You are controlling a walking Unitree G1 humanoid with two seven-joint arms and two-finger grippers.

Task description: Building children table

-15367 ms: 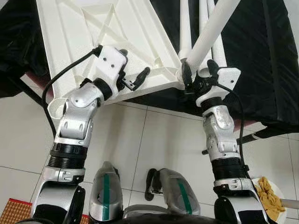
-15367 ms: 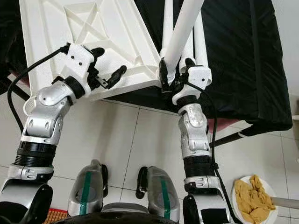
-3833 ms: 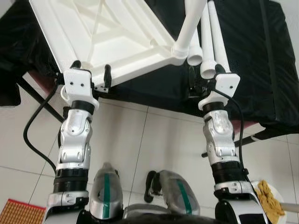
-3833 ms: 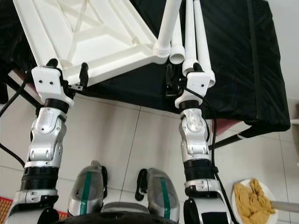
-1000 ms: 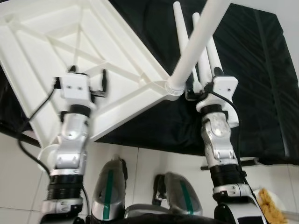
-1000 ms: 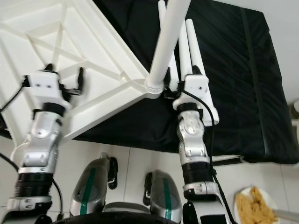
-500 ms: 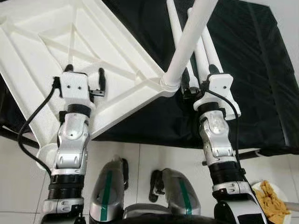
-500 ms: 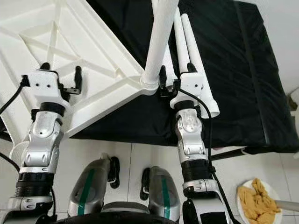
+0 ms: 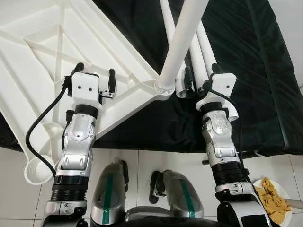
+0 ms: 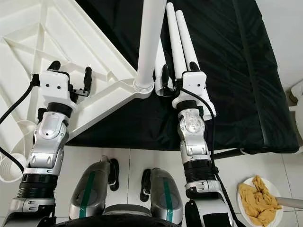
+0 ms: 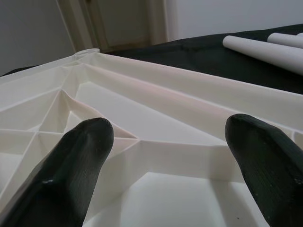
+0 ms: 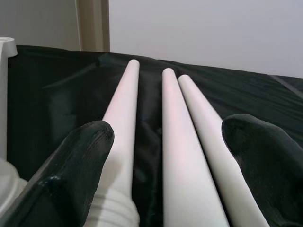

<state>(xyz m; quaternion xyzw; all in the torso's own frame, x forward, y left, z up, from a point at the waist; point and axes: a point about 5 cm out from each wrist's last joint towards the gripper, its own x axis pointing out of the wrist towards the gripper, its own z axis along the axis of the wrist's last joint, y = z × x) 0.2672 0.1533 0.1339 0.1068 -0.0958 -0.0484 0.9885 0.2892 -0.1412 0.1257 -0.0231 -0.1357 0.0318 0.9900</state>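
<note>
Right gripper (image 12: 161, 156) open, empty, over loose legs (image 12: 182, 156) centre frame: close on one. Left gripper (image 11: 165, 156) open above tabletop (image 9: 47, 61).

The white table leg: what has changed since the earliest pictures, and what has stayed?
The right gripper let go of the leg, which stands in the corner socket, and moved over the three loose legs, fingers open. The left gripper stays open over the tabletop.

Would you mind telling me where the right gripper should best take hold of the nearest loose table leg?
Probably mid-shaft, from above. The loose leg lies flat on the black cloth, a smooth round tube. The right gripper is open astride it, so its fingers can close across the width, clear of the ridged threaded end.
</note>
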